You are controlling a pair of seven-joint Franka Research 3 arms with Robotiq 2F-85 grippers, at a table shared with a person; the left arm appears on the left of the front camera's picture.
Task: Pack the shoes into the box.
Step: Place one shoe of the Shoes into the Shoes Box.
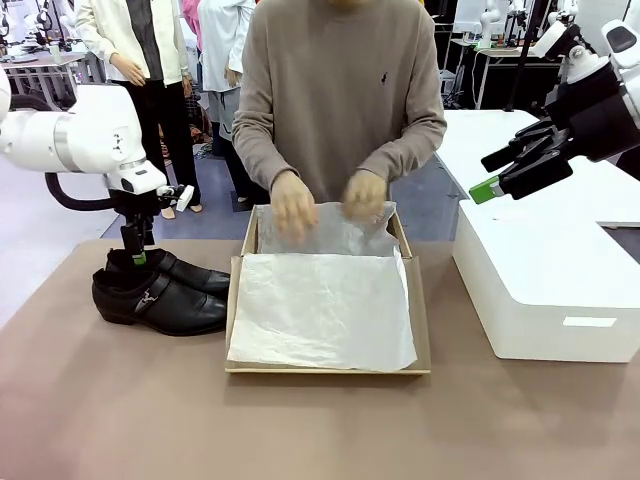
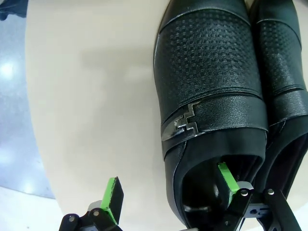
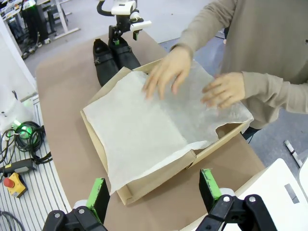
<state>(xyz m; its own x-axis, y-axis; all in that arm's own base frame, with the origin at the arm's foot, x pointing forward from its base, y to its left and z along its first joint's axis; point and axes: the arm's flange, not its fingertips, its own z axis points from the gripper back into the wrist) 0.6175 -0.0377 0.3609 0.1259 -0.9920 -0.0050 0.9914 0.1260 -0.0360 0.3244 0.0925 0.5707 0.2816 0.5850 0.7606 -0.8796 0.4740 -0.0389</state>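
Two glossy black shoes (image 1: pixel 160 295) lie side by side on the brown table, left of the box (image 1: pixel 420 310). My left gripper (image 1: pixel 135 252) hangs at their heel end. In the left wrist view it (image 2: pixel 169 186) stands open astride the side wall of one shoe (image 2: pixel 211 91), with one green pad (image 2: pixel 226 177) inside the shoe's opening and the other outside; the second shoe (image 2: pixel 284 72) lies beside it. White tissue paper (image 1: pixel 320 305) covers the open box, and a person's hands (image 1: pixel 295 205) press on its far end. My right gripper (image 1: pixel 490 175) is open and empty, raised to the right.
A large white box (image 1: pixel 550 285) stands on the table at the right, under my right gripper. In the right wrist view the tissue-lined box (image 3: pixel 120 192) lies below the open fingers (image 3: pixel 98 192), with cables (image 3: pixel 26 134) off the table edge.
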